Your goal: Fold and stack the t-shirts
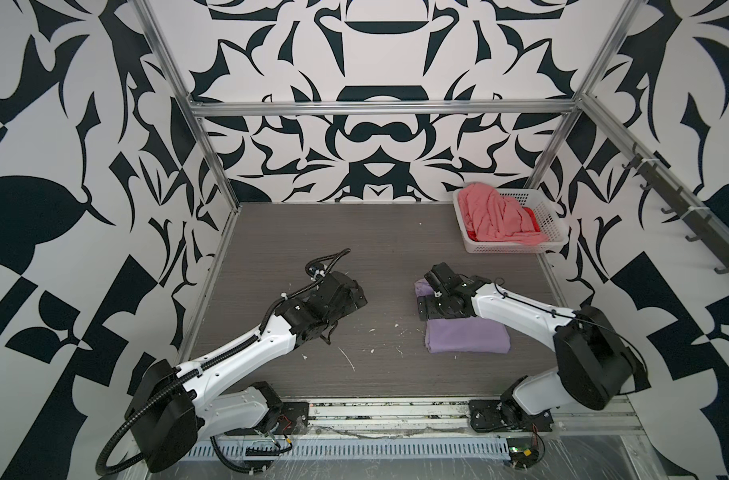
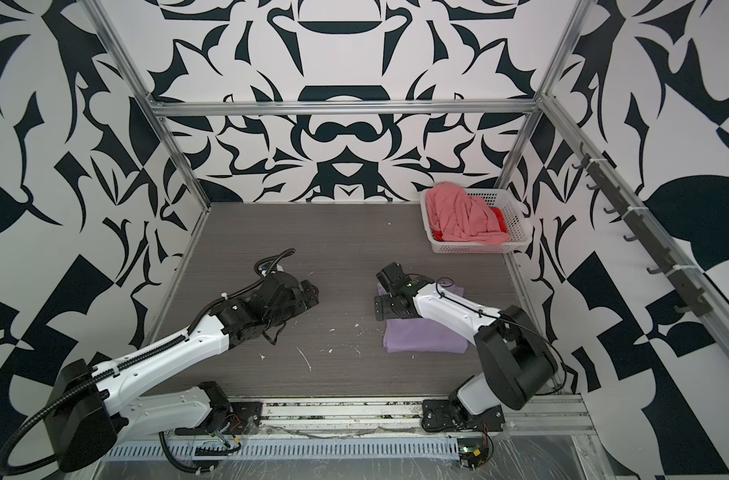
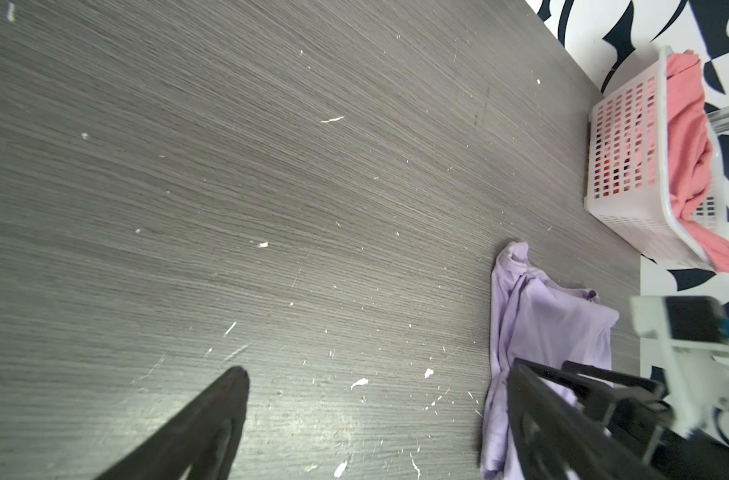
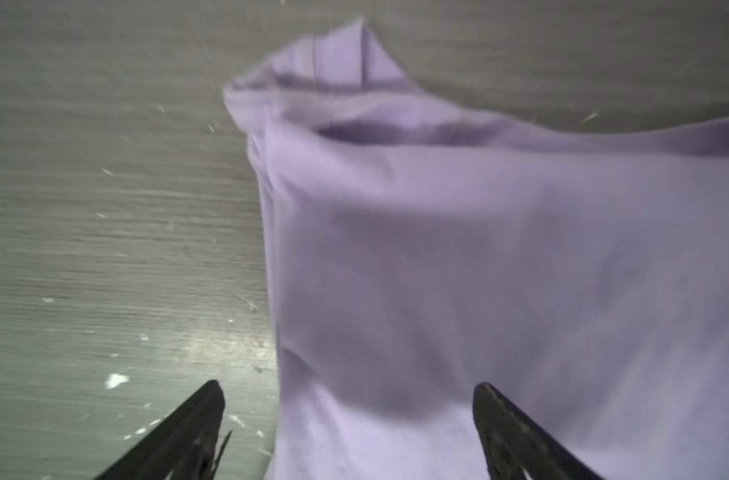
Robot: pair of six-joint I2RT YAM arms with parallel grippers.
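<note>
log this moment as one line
left gripper: open, holding nothing | right gripper: open over lavender tee | lavender tee: folded on table | salmon-pink tee: in basket

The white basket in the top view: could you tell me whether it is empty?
No, a salmon-pink t-shirt lies heaped in the basket, with a red one showing beside it.

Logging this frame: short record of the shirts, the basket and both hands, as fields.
lavender tee: folded on the table, far end rumpled
salmon-pink tee: bunched in the basket, far right corner
red tee: beneath it, mostly hidden
left hand: open, empty, over bare table
right hand: open, over lavender tee, gripping nothing
</note>
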